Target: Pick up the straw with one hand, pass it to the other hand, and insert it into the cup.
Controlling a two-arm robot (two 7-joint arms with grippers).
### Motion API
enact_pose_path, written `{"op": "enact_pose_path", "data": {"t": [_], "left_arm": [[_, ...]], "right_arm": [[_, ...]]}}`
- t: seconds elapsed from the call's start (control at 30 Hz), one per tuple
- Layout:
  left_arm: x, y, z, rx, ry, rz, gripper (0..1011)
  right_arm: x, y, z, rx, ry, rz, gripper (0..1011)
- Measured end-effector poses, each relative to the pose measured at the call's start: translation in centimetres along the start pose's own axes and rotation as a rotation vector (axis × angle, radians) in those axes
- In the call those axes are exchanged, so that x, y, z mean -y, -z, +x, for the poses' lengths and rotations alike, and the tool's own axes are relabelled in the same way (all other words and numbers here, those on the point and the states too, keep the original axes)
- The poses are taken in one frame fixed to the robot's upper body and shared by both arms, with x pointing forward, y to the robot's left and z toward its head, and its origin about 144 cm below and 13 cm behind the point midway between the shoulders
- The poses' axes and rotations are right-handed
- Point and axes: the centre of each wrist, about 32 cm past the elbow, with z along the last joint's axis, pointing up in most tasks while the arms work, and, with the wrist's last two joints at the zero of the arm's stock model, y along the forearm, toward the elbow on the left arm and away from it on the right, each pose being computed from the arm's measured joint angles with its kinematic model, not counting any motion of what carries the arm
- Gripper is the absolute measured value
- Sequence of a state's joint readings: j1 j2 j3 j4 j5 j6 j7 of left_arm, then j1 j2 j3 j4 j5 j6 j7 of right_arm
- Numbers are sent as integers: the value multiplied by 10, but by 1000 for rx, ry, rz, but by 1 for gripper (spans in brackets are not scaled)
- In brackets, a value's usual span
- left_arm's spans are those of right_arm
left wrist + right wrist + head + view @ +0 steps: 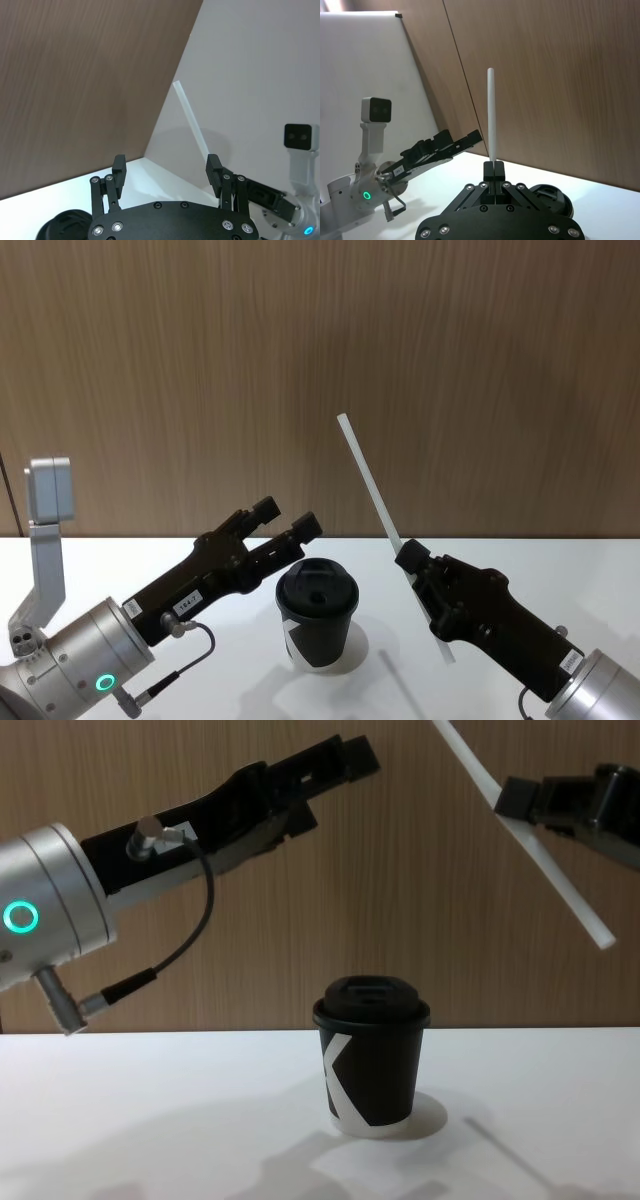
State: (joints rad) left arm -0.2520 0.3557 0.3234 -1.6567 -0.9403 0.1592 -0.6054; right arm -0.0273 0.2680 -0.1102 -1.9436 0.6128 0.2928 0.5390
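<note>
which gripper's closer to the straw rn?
Right. The right gripper has its jaws shut on the straw, held tilted up right of the cup. The left gripper hangs open over the cup's left, apart from the straw.

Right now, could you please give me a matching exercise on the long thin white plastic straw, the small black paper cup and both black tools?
Things: 1 long thin white plastic straw; 2 small black paper cup; 3 left tool; 4 right tool.
States: A open and empty; B upright on the white table; C shut on the straw; D tilted in the air.
Pairs: 1-D, 2-B, 3-A, 4-C.
</note>
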Motion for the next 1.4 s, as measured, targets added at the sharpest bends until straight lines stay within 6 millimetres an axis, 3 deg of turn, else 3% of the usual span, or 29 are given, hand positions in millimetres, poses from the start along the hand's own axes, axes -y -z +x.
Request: {"op": "enact_pose_path", "data": {"t": [1.4], "left_arm": [[13,11,7,-197,136,-54,1003]], "right_arm": [[-3,9,-2,-18,-100,-23,10]]}}
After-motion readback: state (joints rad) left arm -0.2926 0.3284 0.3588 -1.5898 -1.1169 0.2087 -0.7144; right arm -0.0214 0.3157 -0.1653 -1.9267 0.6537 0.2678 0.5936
